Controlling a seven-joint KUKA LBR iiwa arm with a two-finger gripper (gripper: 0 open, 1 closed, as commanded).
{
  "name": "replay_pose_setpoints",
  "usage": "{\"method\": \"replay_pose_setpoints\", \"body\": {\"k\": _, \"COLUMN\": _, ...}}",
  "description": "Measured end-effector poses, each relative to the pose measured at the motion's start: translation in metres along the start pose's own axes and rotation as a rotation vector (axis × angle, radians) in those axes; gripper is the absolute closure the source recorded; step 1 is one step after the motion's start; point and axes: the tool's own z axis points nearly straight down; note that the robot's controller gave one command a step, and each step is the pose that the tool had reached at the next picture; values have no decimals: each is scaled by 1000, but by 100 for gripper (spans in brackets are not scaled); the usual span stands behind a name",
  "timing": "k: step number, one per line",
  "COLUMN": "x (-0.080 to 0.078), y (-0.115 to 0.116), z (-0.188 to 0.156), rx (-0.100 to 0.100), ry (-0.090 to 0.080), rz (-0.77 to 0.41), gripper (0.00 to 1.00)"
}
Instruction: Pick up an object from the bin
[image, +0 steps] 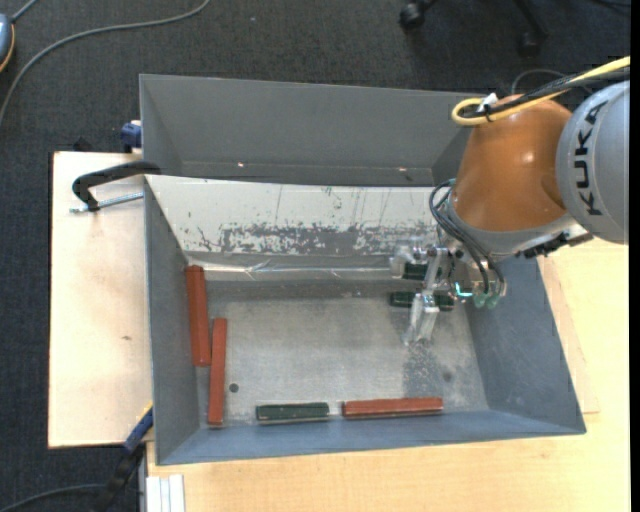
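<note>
My gripper (422, 318) hangs at the right back of the bin, low over a dark green bar near the back wall. One end of that bar shows just left of the gripper. The next nearest loose thing is a flat red-brown bar (392, 406) lying along the front wall, well in front of the gripper. Left of that bar lies a shorter dark green bar (291, 411).
Two more red-brown bars lie along the left wall, one (199, 315) further back and one (216, 370) nearer the front left corner. The arm with its orange cover reaches in over the right rim.
</note>
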Motion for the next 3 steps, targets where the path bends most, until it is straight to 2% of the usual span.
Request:
{"method": "replay_pose_setpoints", "body": {"k": 1, "x": -47, "y": -19, "z": 5, "rx": 2, "ry": -13, "rz": -121, "gripper": 0}}
{"method": "replay_pose_setpoints", "body": {"k": 2, "x": -39, "y": -56, "z": -18, "rx": 1, "ry": -14, "rz": 204, "gripper": 0}}
{"method": "replay_pose_setpoints", "body": {"k": 3, "x": -46, "y": -54, "z": 100, "rx": 0, "ry": -6, "rz": 198, "gripper": 0}}
